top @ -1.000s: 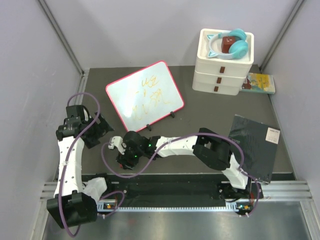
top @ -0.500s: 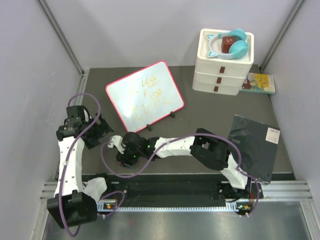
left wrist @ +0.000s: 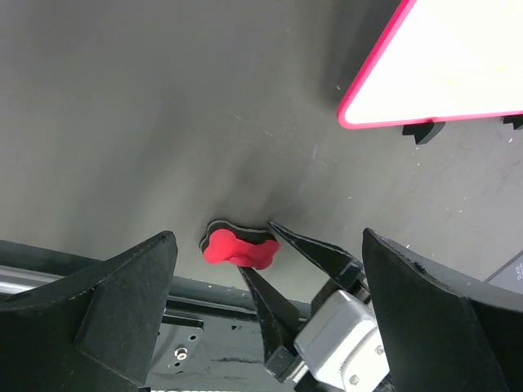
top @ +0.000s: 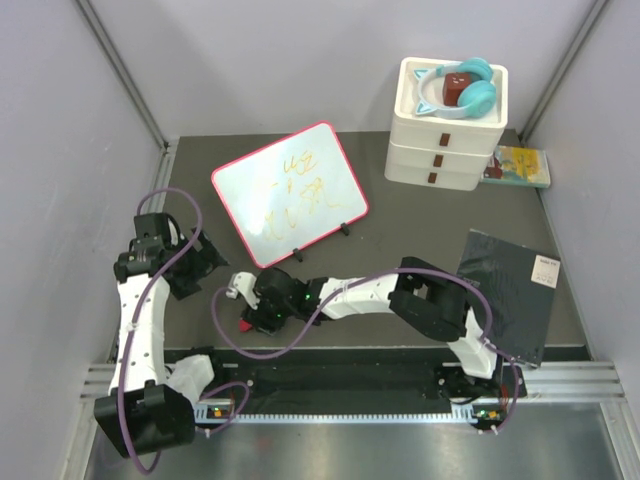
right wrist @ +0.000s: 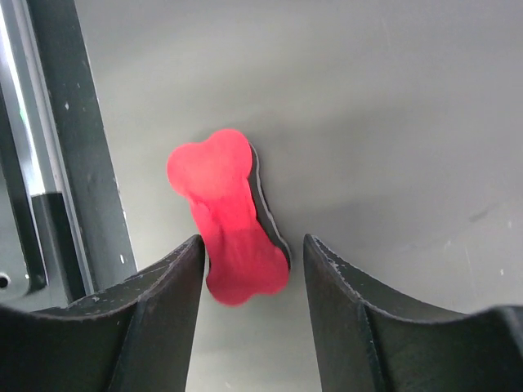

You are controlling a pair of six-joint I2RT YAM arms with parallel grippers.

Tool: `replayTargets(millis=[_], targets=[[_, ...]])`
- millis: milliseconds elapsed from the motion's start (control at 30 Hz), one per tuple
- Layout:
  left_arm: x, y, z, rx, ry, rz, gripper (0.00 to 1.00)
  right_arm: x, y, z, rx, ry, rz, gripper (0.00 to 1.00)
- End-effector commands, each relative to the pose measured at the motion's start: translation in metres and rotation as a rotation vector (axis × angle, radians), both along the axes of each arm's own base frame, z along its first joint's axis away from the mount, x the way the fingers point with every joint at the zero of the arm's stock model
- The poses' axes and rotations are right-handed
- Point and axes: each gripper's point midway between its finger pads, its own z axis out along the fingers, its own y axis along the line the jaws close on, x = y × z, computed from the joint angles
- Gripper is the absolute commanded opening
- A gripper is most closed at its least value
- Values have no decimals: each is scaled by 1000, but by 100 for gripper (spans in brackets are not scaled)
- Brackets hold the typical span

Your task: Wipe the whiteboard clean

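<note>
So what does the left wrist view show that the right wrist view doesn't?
Only the left wrist: a corner of the white whiteboard with pink-red rim, its black feet, and the left pincer standing wide open. Only the right wrist: a close look at the gap between the red bone-shaped eraser and one finger. Both: the eraser lying on the dark grey tabletop, the right pincer open around it.
</note>
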Motion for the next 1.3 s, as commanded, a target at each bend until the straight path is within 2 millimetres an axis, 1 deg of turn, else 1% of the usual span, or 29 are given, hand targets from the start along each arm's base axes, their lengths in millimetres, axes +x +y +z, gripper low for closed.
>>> replayTargets(millis=[0,167,200,233,267,300,333,367,400,433,500,533,567,633,667,700,733,800,867,900,933,1000,1033,1100,1167,1200,1233,1267], targets=[[3,5,2,31,-42,-2,99,1,5,38,77,-53,-1,53],[2,5,-1,36,-41,-7,99,6,12,48,98,-90,3,56],[2,5,-1,34,-41,-7,99,8,13,47,97,-94,1,56],[3,4,-1,31,-43,-12,99,9,14,40,85,-94,2,57],[3,4,-1,27,-45,-11,99,10,20,43,90,-103,13,57],[3,3,-1,25,-42,-12,99,9,23,40,85,-100,20,58],[4,3,-1,24,-41,-16,99,10,24,28,64,-91,27,58],[4,3,0,23,-42,-18,99,9,31,33,73,-88,44,58],[4,3,0,26,-40,-16,99,10,35,32,76,-89,46,58],[5,4,1,33,-41,-17,99,8,33,24,46,-78,47,58],[5,5,2,37,-38,-16,99,8,37,19,50,-72,49,57],[6,5,3,39,-40,-18,99,8,37,18,54,-65,49,56],[7,5,4,39,-42,-20,99,3,37,16,52,-50,63,54],[7,5,4,40,-39,-21,99,3,38,14,54,-43,66,51],[8,5,4,41,-38,-20,99,2,41,16,58,-40,72,47],[8,6,4,42,-38,-19,99,-1,38,10,36,-31,77,43],[9,6,5,41,-41,-17,99,-1,37,9,28,-31,79,39],[10,6,5,44,-42,-15,99,1,33,6,13,-33,80,38],[11,7,6,48,-45,-11,99,0,27,1,-16,-34,76,36],[12,8,6,50,-46,-8,99,2,25,2,-19,-38,70,35],[12,8,7,49,-49,-8,99,1,20,-2,-38,-37,69,32],[14,7,8,41,-53,-4,99,4,15,-4,-54,-48,53,27],[17,7,9,39,-64,-4,99,3,11,-6,-65,-45,53,26],[21,4,10,12,-75,-3,99,2,6,-10,-93,-58,48,18],[29,-2,12,-27,-102,-19,99,6,-3,-12,-136,-80,19,10],[32,-4,12,-44,-109,-17,99,5,-6,-12,-144,-85,12,2],[35,-5,11,-54,-113,-16,99,4,-14,-12,-154,-81,-4,0],[43,-6,12,-68,-129,-22,99,6,-16,-7,-139,-91,-23,0]])
